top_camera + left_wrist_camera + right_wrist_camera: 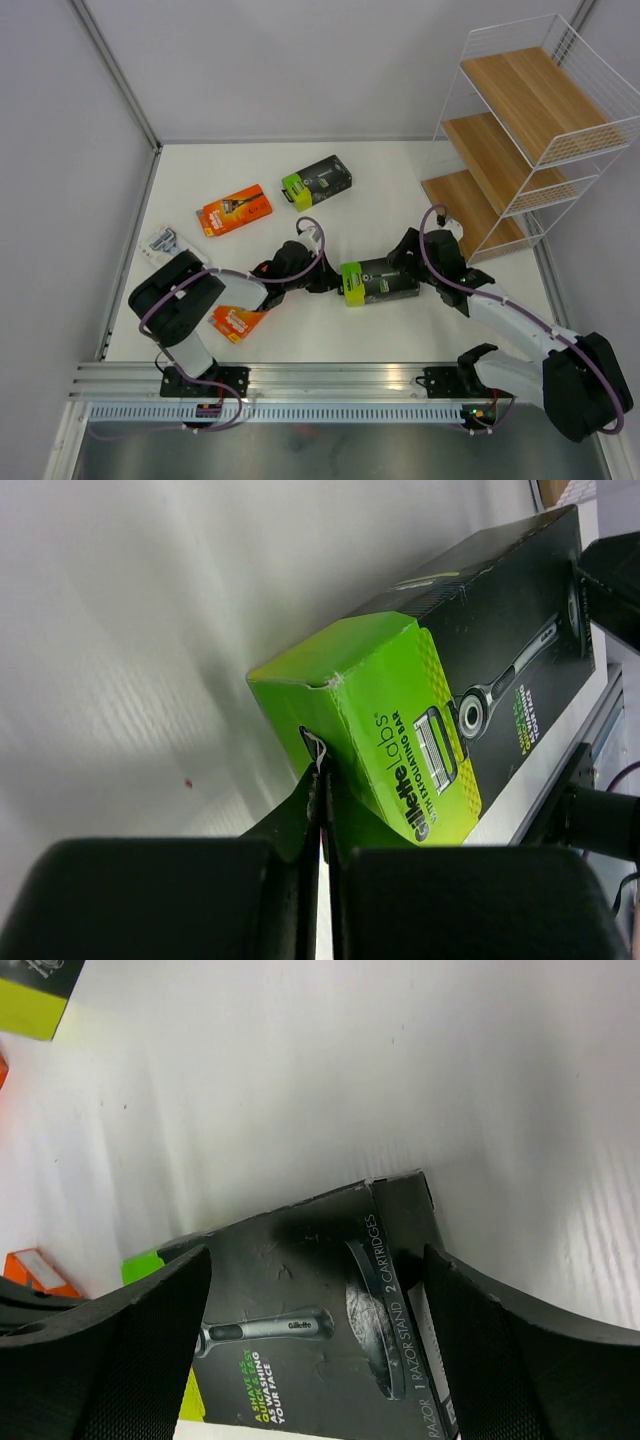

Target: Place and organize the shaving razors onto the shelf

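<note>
A black razor pack with a lime-green end [378, 281] lies at mid-table between my two grippers. My left gripper [328, 281] is shut, and its fingertips [322, 770] touch the lime end [385, 720]. My right gripper [410, 262] is open over the black end [300, 1290]; one finger is over the face and the other is at the end edge. A second black and lime pack [316, 181], an orange pack [233, 209] and the white-and-blue blister pack [163, 242] lie at the back left. Another orange pack [237, 322] lies under my left arm. The shelf [520, 130] stands at the back right, its boards bare.
White walls close in the table on the left, back and right. A metal rail [330, 385] runs along the near edge by the arm bases. The shelf's lowest board [470, 205] is just behind my right wrist.
</note>
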`<state>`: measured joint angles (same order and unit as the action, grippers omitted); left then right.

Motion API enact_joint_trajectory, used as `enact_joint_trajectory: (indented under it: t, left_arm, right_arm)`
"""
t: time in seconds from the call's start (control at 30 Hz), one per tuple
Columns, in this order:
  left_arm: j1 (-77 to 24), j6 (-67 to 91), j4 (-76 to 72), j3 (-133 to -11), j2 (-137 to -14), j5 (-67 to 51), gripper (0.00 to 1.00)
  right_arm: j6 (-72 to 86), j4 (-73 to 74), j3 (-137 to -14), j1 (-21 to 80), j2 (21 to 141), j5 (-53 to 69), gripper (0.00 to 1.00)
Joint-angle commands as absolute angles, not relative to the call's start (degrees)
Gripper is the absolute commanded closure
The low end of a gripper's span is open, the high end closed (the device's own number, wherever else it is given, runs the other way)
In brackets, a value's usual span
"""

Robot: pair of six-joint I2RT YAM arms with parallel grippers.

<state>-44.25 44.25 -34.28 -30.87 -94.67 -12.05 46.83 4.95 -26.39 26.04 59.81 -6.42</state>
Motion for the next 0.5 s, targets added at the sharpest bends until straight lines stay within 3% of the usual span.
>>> enact_joint_trajectory:
  t: [0.0,0.17,0.47]
  left_arm:
    - [-45.18,44.3,-41.83,-37.95,-96.68,-15.38,0.98]
    - [-45.09,45.09,-43.5,-43.67,-101.94,-16.08,0.98]
    - [-45.35,51.14,-49.04,-59.57,-115.56,-16.62,0.98]
  right_arm:
    - [46.15,2.63,-34.61,26.89,63.97,-2.03,0.1]
    - [42.99,5.97,-44.44,26.89,70.92,-2.01,0.13]
    - [37.54,16.17,-54.31,26.72,76.99,-19.68,0.11]
